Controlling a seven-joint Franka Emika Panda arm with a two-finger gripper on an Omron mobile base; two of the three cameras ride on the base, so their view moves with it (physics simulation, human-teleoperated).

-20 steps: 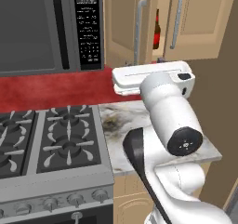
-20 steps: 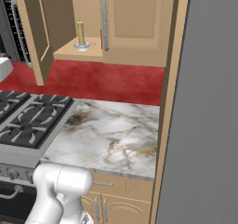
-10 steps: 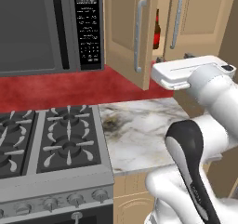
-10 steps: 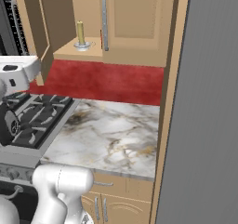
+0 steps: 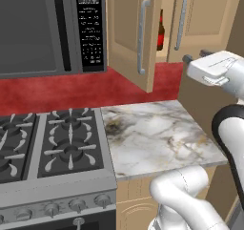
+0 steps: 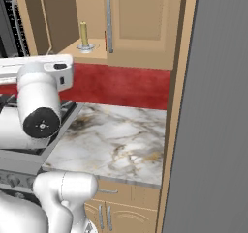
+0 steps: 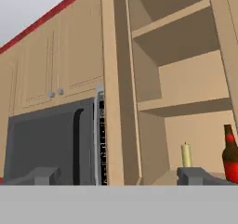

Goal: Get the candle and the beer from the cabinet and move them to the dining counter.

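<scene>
Standing in the cabinet [image 7: 139,79], candle [image 7: 186,154] and beer [image 7: 230,153] sat beyond the empty, wide-open claw [image 7: 118,175], toward its right fingertip [image 7: 195,174].

My views are evenly lit and flat, with no glare. Soft shade darkens the cabinet [image 7: 176,79] interior. My hand view is slightly blurred.

The white arm [image 5: 190,195] comes up from the base, bends at a dark joint and reaches up and forward. The hand [image 5: 214,67] is held high and lies flat. The gripper [image 7: 118,175] is wide open, with its two dark fingertips [image 7: 39,175] far apart. Nothing is between them.
</scene>
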